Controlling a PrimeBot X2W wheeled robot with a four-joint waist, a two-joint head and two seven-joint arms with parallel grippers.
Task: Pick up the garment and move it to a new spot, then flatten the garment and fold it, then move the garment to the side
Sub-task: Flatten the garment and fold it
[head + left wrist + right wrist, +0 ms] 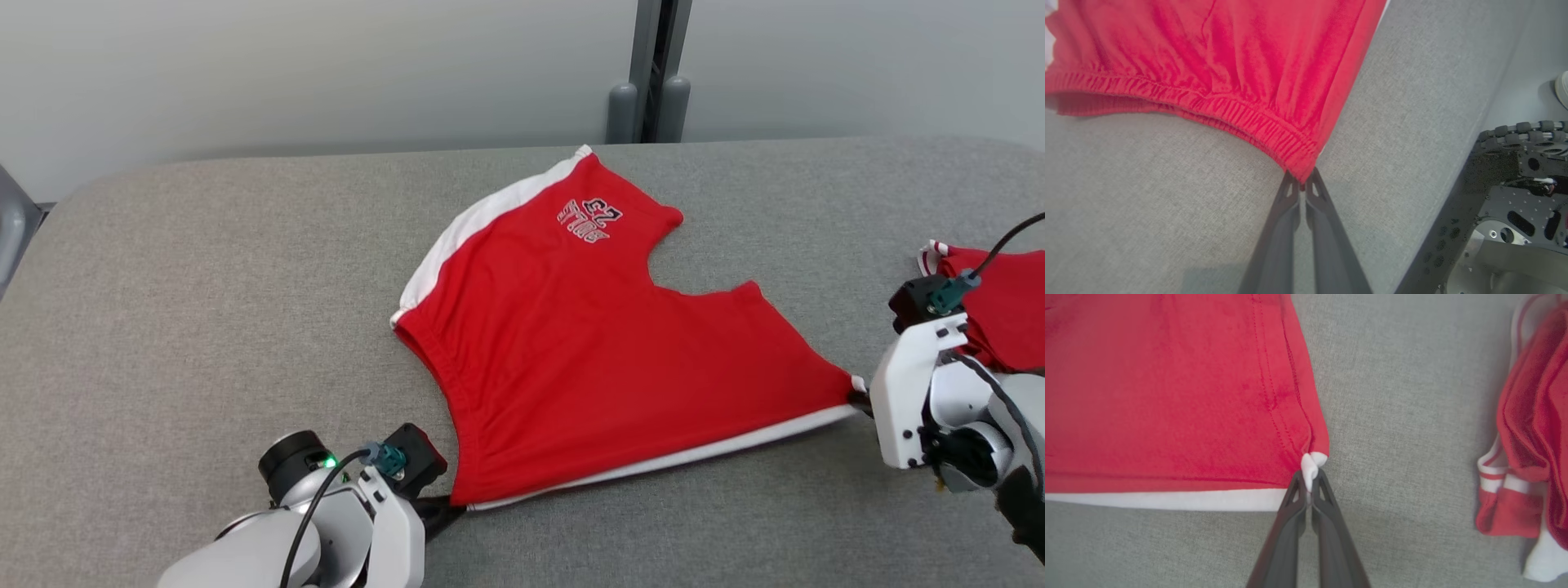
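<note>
Shorts (588, 343), red with white side stripes, are lying spread flat across the middle of the grey tabletop (204, 310). They are reaching from near its far edge down toward its near edge. I am counting two garments in all. This one is the one I am working on. A second red and white garment (1000, 302) is sitting bunched up at the right edge of the tabletop, well apart from the first.

I am using two claws, and both are clenched on the spread shorts. My left gripper (1302, 185) is pinching the end of the gathered elastic waistband (1208, 102), at the corner of the shorts nearest the tabletop's near edge. Its two dark fingers are pressing together with only cloth between the tips. My right gripper (1310, 486) is nipping the corner of one leg hem, where the white stripe (1167, 500) is ending, toward the right edge of the tabletop. A small fold of white cloth is poking up between those fingertips.

The near stripe is running between my two claws. One patch of printed lettering (589, 220) is showing on the far leg. Two legs are showing, with the crotch notch between them opening toward the right edge.
</note>
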